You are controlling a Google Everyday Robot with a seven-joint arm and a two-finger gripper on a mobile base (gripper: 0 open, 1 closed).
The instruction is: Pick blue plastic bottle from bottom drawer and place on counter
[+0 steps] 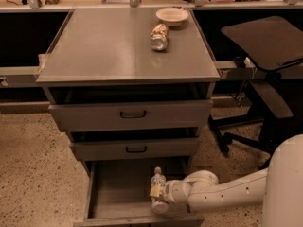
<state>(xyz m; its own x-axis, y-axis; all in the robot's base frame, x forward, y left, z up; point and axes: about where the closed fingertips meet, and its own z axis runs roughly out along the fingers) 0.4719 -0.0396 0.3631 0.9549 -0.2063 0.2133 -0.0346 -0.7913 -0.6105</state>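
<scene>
The blue plastic bottle (157,178), slim with a white cap, stands upright in the open bottom drawer (116,189), towards its right side. My gripper (157,196) reaches in from the right over the drawer's front and is shut around the bottle's lower part. The white arm runs off to the lower right. The counter (109,46), the cabinet's flat grey top, lies well above.
A stubby copper-and-silver container (159,36) lies on the counter beside a pale bowl (172,15) at the back right. The two upper drawers stand slightly open. A dark side table (265,39) and chair legs (236,131) stand to the right.
</scene>
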